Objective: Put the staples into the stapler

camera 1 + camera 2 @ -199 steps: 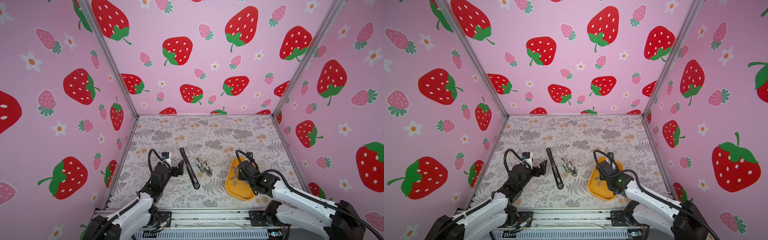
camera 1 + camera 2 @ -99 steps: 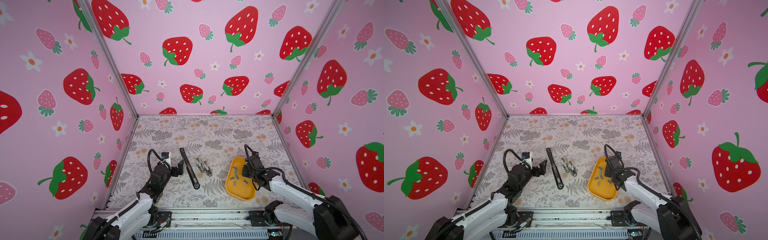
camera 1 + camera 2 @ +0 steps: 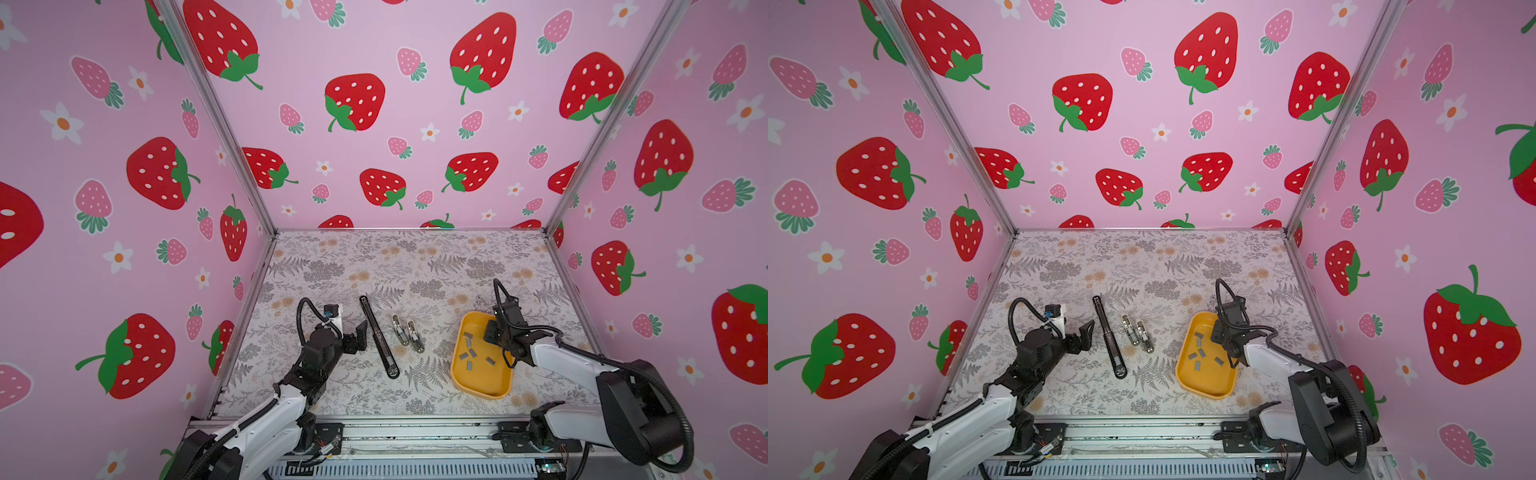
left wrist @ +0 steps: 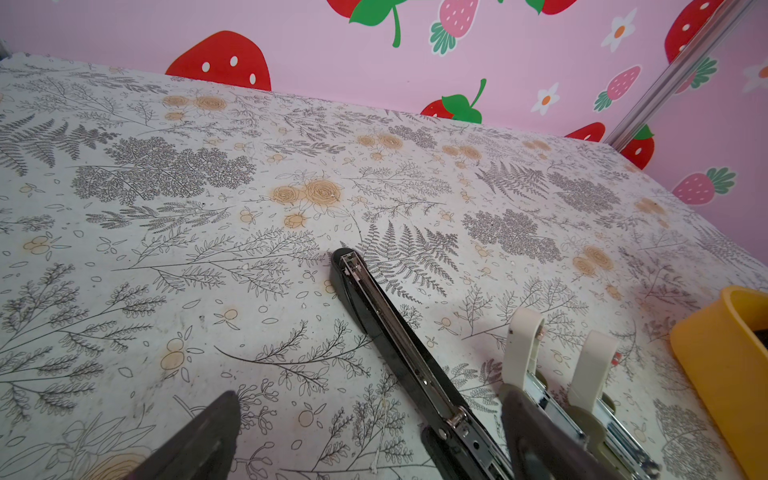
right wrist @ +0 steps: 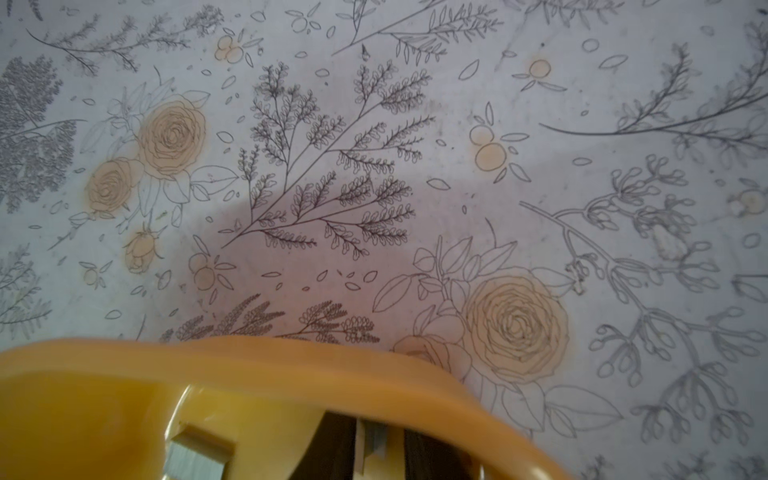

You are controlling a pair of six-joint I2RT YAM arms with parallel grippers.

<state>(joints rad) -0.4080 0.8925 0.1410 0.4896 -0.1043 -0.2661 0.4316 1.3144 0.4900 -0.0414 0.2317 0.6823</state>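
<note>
- Your right fingers (image 5: 338,449) are down inside the shallow yellow plastic tray (image 3: 484,382) with a narrow gap between them. One small flat grey metal staple strip (image 5: 374,440) stands in that gap. You cannot tell whether either finger presses on it.
- The other staple strips (image 3: 469,365) lie loose on the tray floor. You can count six in both top views, all clear of the fingers.
- Your left fingers (image 4: 199,436) are spread wide with nothing between them. They are well apart from the tray, just left of the long black stapler (image 3: 379,336).
- There are three staplers on the floral tabletop (image 3: 415,266). The black one is folded out flat, and two small cream-handled metal staplers (image 3: 407,330) lie side by side between it and the tray.
- In both top views the right wrist covers the fingertips and one corner of the tray, so any strips beneath it can't be counted.
- The right wrist view is blurred at the tray rim and cuts off both strips it shows.
</note>
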